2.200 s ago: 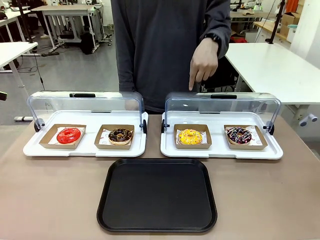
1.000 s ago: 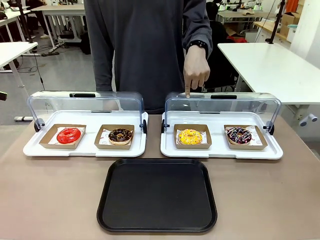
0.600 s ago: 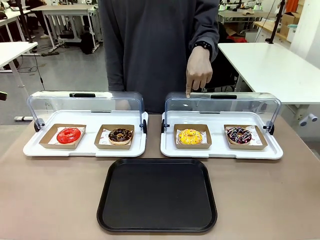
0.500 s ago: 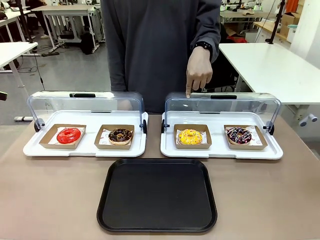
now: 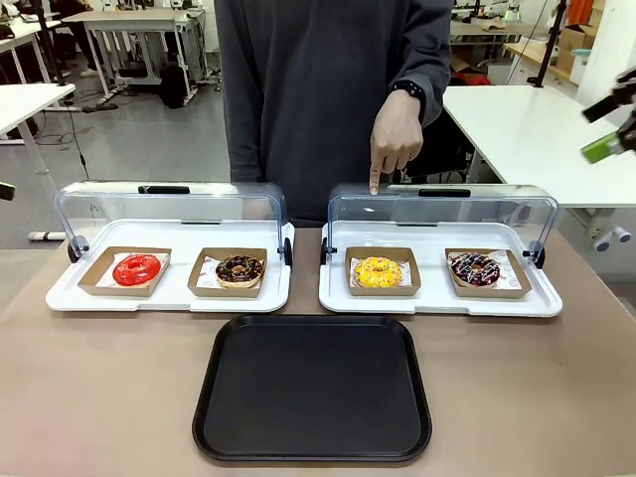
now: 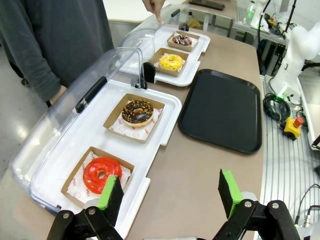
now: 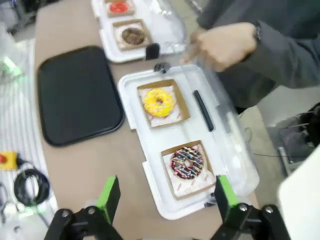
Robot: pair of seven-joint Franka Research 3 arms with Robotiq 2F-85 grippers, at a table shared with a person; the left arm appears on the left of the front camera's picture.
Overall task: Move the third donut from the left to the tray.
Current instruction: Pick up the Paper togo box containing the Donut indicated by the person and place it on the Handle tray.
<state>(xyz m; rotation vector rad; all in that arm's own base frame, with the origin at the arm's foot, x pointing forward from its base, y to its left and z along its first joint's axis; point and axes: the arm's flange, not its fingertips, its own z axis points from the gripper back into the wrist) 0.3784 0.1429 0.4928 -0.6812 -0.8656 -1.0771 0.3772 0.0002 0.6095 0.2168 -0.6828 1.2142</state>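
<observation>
From my station both arms are up off the bench (image 5: pixel 89 397). The left end effector (image 6: pixel 170 194) hangs above the bench's left end with its fingers spread wide and nothing between them, and the red donut (image 6: pixel 102 174) lies ahead of and well below its green pads. The right end effector (image 7: pixel 167 197) is high over the right end, with its fingers likewise wide apart and empty. The third donut (image 5: pixel 378 270), glazed yellow, sits in its brown cardboard holder (image 5: pixel 383 286) in the left half of the right-hand white tray (image 5: pixel 437 302). Next to it in the same white tray lies the dark sprinkled donut (image 5: pixel 475 268). That tray's clear lid (image 5: pixel 442 209) stands raised along the far side, and the person's hand (image 5: pixel 396 134) points down with the index fingertip on the lid's top edge, right behind the yellow donut. The tray (image 5: pixel 312 388), black and bare, lies on the near side of the bench between the two white trays. The left-hand white tray (image 5: pixel 169 296) also carries the chocolate-brown donut (image 5: pixel 239 268).
</observation>
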